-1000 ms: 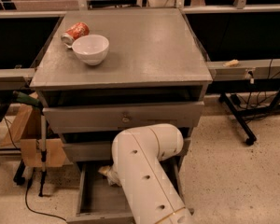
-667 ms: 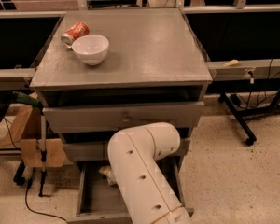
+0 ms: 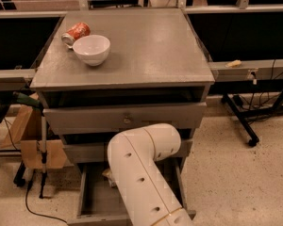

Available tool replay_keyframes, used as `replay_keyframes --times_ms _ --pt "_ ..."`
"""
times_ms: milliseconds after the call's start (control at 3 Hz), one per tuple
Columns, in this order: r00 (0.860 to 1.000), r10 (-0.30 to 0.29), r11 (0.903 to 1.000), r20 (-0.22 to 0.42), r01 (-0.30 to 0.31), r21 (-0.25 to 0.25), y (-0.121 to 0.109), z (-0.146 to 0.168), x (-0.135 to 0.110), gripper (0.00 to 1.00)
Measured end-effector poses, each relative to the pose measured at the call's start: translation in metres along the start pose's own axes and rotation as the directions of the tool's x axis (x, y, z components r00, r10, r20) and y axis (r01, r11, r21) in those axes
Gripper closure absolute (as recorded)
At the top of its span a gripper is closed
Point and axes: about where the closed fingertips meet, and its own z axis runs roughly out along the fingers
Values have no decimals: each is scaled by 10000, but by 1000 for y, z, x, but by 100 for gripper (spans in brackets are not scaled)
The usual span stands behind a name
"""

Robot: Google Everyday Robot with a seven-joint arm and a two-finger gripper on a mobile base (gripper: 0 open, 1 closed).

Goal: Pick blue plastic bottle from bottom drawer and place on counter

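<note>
Tool sits hidden behind the fat white robot arm (image 3: 141, 173), lower centre, down in the open grey wooden bottom drawer (image 3: 90, 199); can't tell its state. Small pale-blue plastic bottle prob. there too: only a pale scrap (image 3: 108, 175) shows at arm's left edge, so long axis & heading unreadable. Risks: grasp slips off round plastic; lift snags the grey middle drawer (image 3: 85, 150) above, short of the flat grey table (image 3: 151, 51).

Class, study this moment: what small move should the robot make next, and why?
Probably ease the hand, hidden behind the bulky white robot arm inside the open grey wooden bottom drawer, down to close on the blue plastic bottle. Nothing is lifted out yet: the flat grey counter bears a white bowl and a tipped orange-red soda can, no bottle.
</note>
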Motion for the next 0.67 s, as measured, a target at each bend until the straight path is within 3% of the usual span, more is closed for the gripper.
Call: replay_keyframes --times_ms 667 --pt "9999 -42 9997 -151 39 -232 -1 0 1 25"
